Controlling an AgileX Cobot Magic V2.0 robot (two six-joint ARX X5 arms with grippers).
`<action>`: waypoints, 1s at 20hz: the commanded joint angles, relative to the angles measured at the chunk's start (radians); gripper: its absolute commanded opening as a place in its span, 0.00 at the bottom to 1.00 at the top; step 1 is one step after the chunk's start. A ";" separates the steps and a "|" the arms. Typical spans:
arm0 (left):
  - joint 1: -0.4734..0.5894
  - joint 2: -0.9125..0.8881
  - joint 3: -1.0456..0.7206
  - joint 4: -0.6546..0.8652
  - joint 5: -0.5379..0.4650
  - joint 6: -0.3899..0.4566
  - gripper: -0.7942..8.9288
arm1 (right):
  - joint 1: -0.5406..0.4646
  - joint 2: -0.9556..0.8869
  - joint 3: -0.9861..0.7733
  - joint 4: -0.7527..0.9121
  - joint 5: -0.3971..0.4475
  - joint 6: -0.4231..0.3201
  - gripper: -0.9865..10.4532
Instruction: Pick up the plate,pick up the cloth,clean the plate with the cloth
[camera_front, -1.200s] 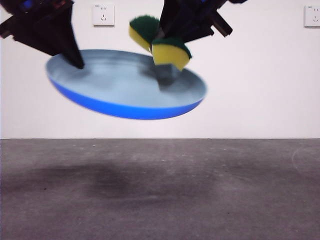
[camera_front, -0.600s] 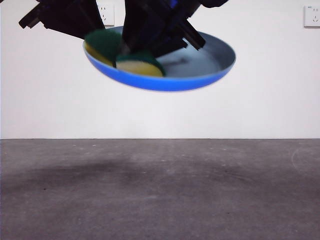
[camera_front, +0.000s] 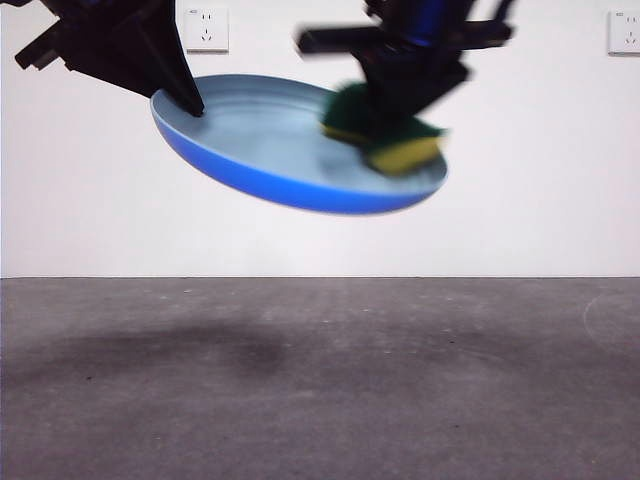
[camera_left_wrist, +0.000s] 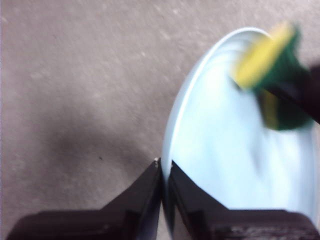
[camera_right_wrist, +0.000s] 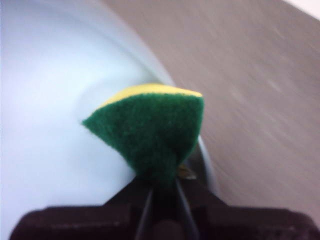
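the left gripper (camera_front: 190, 103) is clamping its jaws on the left rim of the plate (camera_front: 270, 150), holding it tilted above the worktop (camera_front: 320, 400). the right gripper (camera_front: 385, 125) is pinching the cloth (camera_front: 385, 135) against the plate's right side.

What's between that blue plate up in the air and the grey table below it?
Nothing. In the front view the plate hangs above the table with only white wall showing between them.

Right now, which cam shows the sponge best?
Right wrist view: the sponge fills the middle of the frame, fairly sharp, pinched in the right gripper. Front view shows it blurred on the plate; left wrist view shows a smear.
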 joint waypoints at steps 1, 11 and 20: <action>-0.006 -0.005 0.000 0.004 0.056 0.010 0.07 | -0.016 0.018 -0.005 0.116 -0.246 0.007 0.07; -0.004 -0.005 0.000 0.087 0.046 0.008 0.07 | 0.043 0.049 -0.005 -0.223 -0.473 0.035 0.07; -0.005 -0.005 0.000 0.003 0.049 0.012 0.07 | 0.013 0.046 -0.005 -0.092 0.181 0.026 0.07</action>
